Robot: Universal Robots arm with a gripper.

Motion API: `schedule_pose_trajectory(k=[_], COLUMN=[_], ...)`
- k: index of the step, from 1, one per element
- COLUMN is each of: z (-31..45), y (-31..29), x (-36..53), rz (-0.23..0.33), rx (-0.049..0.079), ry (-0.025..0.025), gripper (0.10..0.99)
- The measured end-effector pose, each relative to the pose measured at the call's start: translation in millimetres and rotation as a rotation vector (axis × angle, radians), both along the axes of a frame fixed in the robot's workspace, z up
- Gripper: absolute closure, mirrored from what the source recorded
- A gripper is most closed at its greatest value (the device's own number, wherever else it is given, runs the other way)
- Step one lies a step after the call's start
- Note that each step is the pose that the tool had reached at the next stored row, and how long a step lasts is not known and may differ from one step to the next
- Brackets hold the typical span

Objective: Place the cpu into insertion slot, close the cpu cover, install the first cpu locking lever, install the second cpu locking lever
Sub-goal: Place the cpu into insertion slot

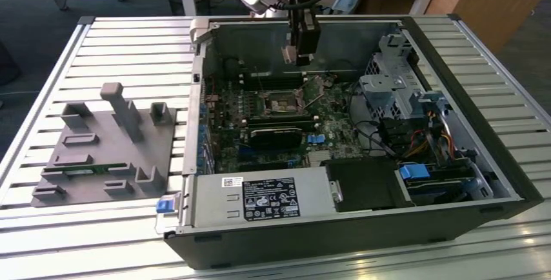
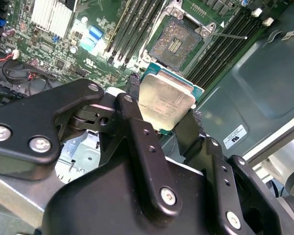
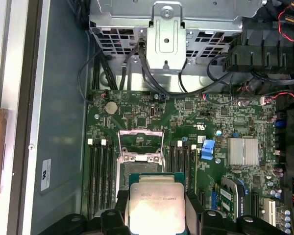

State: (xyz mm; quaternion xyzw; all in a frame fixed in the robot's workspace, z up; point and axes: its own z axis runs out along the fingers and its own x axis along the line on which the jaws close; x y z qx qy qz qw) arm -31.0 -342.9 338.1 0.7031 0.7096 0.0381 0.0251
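My gripper [image 1: 297, 53] hangs above the motherboard inside the open computer case, shut on the cpu [image 1: 290, 54]. In both wrist views the cpu [image 2: 164, 103] [image 3: 154, 200] sits flat between the two black fingers [image 2: 131, 90], silvery-beige face showing. The insertion slot [image 1: 282, 104] [image 2: 175, 44] lies bare below and just ahead of the cpu, apart from it. The cpu cover [image 3: 140, 156] is swung open at the slot's far edge. A thin locking lever [image 2: 230, 35] sticks out beside the slot.
Long black memory slots [image 2: 137, 29] flank the socket. A black card [image 1: 275, 137] and a power supply [image 1: 258, 199] sit nearer the case front, a drive cage [image 1: 388, 93] at the exterior view's right. A grey fixture [image 1: 103, 151] stands on the slatted table.
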Motion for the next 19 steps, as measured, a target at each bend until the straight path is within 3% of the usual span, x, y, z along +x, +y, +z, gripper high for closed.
schedule_pose_trajectory(k=[19], z=[-1.2], y=[0.7], x=[-0.1], rz=[-0.044], rx=[0.0], ry=[0.0], gripper=[0.549])
